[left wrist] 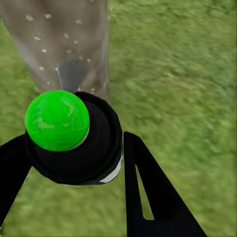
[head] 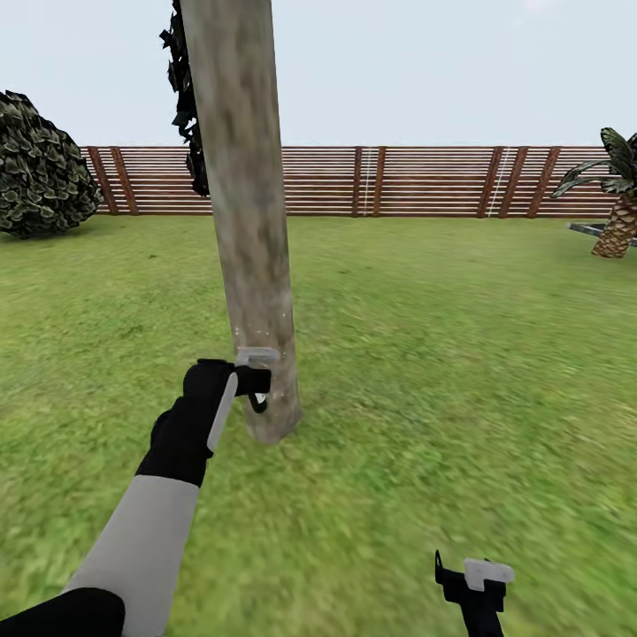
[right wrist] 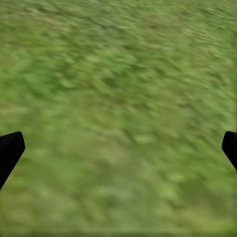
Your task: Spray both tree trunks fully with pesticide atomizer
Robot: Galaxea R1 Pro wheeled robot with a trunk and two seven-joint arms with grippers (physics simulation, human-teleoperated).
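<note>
Carefully now: your left hand [left wrist: 74, 163] is clamped on the atomizer [left wrist: 69, 136] right beside the tree trunk [head: 252, 230], your right hand [right wrist: 118, 143] spread over grass [head: 460, 354], so drifting closer risks bumping the trunk.

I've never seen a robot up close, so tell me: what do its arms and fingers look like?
The left arm has a pale grey forearm, black at elbow and wrist. Both the left gripper and right gripper are black with a light grey plate. The fingers are flat, black, tapering blades with a slot.

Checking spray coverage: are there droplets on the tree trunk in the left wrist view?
Yes, pale droplets speckle the tree trunk just beyond the atomizer held in the left gripper.
</note>
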